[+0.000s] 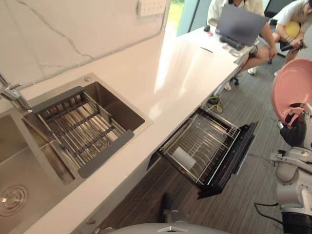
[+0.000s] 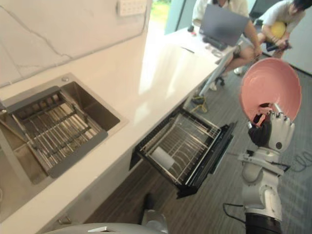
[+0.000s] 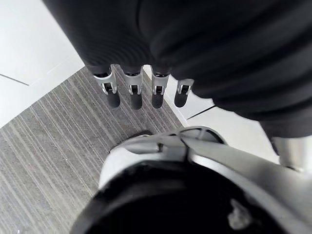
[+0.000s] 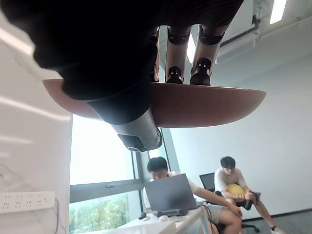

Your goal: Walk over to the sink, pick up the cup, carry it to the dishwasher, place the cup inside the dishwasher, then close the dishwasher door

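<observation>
The thing in hand is a pink bowl (image 2: 270,87) rather than a cup. My right hand (image 2: 271,130) is shut on its rim and holds it up, tilted, at the right side above the grey floor. In the right wrist view the fingers (image 4: 176,53) hook over the rim of the bowl (image 4: 209,105) with the thumb under it. To the left of the bowl and lower down, the dishwasher drawer (image 1: 233,161) stands pulled out from under the counter, its wire rack (image 1: 204,139) holding a white item (image 1: 184,157). My left hand (image 3: 135,95) hangs open over the floor.
The steel sink (image 1: 109,100) with a slatted drain rack (image 1: 78,129) and a tap (image 1: 12,95) lies at the left in the white counter (image 1: 180,68). Two people sit at the counter's far end behind a laptop (image 1: 241,24). Grey carpet (image 1: 258,107) lies beside the dishwasher.
</observation>
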`<state>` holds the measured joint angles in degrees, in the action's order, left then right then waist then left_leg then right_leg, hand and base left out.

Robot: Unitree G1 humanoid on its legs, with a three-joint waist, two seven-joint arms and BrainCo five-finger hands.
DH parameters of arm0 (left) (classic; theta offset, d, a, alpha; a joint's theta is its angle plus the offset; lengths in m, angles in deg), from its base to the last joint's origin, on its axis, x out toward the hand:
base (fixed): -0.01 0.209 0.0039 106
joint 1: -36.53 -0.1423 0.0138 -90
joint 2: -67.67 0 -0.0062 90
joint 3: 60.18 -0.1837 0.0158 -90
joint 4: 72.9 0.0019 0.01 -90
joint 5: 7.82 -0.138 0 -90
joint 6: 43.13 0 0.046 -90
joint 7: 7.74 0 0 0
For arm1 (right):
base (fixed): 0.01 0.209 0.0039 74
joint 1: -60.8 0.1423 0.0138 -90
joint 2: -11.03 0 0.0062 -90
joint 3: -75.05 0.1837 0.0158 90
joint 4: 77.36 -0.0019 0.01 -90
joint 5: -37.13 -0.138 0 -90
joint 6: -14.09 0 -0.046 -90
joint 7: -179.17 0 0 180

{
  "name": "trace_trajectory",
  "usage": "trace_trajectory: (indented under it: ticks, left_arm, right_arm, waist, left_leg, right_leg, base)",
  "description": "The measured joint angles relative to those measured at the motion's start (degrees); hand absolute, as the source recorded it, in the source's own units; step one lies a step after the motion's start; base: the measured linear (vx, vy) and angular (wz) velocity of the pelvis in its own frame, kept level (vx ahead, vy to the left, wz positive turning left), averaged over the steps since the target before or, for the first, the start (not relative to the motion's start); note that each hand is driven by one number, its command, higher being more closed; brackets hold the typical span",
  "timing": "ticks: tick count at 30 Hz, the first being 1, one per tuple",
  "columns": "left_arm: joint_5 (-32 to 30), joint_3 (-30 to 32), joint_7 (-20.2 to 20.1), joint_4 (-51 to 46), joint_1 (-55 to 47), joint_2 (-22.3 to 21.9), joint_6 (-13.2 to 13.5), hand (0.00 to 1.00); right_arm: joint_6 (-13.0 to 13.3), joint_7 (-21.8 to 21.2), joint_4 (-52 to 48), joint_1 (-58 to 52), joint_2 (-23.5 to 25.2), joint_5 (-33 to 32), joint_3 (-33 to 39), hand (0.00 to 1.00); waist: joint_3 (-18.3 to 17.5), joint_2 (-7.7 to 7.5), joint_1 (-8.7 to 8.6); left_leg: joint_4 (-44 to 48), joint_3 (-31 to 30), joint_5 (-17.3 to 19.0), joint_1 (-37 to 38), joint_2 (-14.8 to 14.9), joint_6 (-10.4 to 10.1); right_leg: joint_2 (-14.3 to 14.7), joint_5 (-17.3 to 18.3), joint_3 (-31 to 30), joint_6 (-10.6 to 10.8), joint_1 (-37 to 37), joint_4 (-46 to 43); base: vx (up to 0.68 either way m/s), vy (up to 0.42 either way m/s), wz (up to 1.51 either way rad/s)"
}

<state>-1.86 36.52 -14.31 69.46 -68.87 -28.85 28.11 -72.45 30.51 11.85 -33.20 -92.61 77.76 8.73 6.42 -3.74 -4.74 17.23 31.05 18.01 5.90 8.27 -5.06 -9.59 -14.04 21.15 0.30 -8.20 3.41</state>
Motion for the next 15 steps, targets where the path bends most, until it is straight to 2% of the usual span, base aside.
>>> trace_trajectory:
  ticks: [5,8,9,15]
  left_arm:
    - [0.7,0.0,0.3,0.0,0.8,-1.6,0.0,0.00]
    - [0.7,-0.1,0.5,0.0,1.2,-2.3,0.2,0.00]
    - [0.7,-0.1,0.5,0.0,1.2,-2.5,0.3,0.00]
    - [2.7,-0.6,1.0,0.0,3.0,-2.7,1.4,0.00]
  right_arm:
    - [-1.7,0.0,2.6,-1.8,5.5,-0.5,4.7,1.00]
    - [-2.0,0.0,3.5,-2.7,7.6,-0.5,4.7,1.00]
    - [-2.0,0.0,4.1,-2.6,8.0,-0.5,4.6,1.00]
    - [-2.8,0.5,11.2,-1.7,11.2,-1.0,0.7,1.00]
  waist:
    - [2.2,2.31,0.60]
    - [3.0,3.43,0.77]
    - [3.5,3.40,0.80]
    - [8.4,5.00,1.61]
  left_leg:
    - [-0.9,-5.0,0.0,-1.0,0.1,0.0]
    - [-1.6,-5.9,-0.1,-0.6,-0.1,-0.1]
    - [-1.7,-6.0,-0.1,-0.6,-0.3,-0.1]
    - [-2.8,-7.5,-1.1,-1.3,-1.5,0.2]
  right_leg:
    - [0.9,-0.5,0.8,0.6,0.1,1.2]
    - [0.9,-0.5,0.7,1.0,0.1,1.2]
    - [0.8,-0.5,0.7,1.1,0.1,1.2]
    - [-0.5,-0.5,1.8,1.8,0.0,1.2]
  base:
    - [0.03,-0.023,0.05]
    - [0.02,-0.006,-0.02]
    - [0.00,0.000,0.00]
    - [-0.03,-0.002,0.14]
